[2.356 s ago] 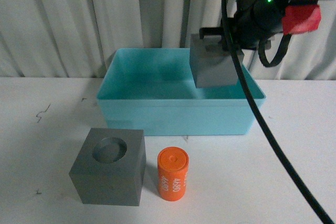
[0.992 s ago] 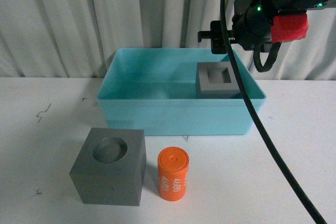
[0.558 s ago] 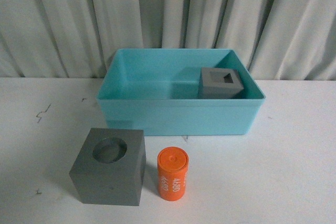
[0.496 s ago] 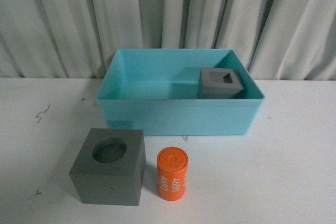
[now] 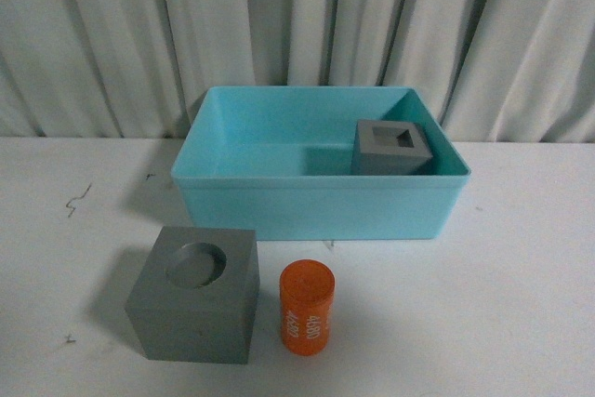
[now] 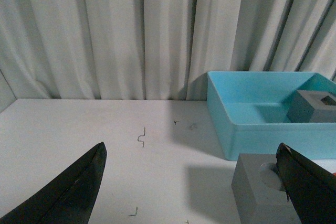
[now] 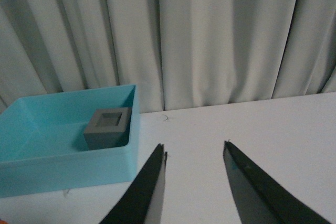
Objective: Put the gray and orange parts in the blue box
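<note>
Blue box [image 5: 316,204] unmoved; round-recess cube [image 5: 193,297] seen outside, in front; rectangular-recess cube [image 5: 391,148], earlier held above, now lying inside at right rear corner; orange cylinder [image 5: 307,310] beside outer cube; left gripper [image 6: 190,148] and right gripper [image 7: 193,146], shown only by wrist views, spread apart, empty.

blue box [image 5: 316,206] open on top, gray cube [image 5: 392,151] against its right wall, curtain [image 5: 112,34] close behind

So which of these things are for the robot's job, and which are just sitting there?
For the job: the blue box; the gray cube with the square hole, already inside it; the gray cube with the round hole and the orange cylinder, both outside the box.
Just there: the white table, the curtain, small dark squiggles on the table.
</note>
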Controlling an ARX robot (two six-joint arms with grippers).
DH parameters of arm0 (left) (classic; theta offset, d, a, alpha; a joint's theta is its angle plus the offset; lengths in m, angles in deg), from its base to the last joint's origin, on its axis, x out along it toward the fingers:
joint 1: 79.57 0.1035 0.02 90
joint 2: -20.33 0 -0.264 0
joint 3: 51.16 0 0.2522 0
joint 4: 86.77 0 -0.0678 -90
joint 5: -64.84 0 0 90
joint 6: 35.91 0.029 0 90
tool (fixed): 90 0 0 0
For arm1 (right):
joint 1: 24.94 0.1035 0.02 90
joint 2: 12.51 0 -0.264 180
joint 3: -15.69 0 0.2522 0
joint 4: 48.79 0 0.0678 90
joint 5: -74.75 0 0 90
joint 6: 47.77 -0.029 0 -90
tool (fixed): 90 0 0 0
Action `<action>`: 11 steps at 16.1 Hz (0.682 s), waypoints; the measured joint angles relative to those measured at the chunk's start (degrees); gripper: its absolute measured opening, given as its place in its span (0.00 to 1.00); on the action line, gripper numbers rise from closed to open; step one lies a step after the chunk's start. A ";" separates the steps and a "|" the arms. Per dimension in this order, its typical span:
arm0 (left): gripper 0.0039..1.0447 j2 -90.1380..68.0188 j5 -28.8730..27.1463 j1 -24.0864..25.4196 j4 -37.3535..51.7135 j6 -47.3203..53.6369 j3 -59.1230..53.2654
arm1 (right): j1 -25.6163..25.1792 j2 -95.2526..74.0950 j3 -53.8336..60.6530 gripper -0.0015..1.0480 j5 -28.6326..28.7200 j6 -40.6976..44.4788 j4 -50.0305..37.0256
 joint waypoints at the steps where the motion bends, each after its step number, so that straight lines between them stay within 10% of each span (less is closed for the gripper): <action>1: 0.94 0.00 -0.02 0.00 -0.02 0.00 0.00 | -0.63 1.97 0.76 0.30 -0.15 1.44 0.68; 4: 0.94 0.00 -0.02 0.00 0.00 0.00 0.00 | -0.22 7.17 3.21 0.02 0.59 3.32 3.56; 11: 0.94 0.00 0.00 0.00 0.00 0.00 0.00 | -0.22 12.63 4.63 0.02 0.57 3.65 7.30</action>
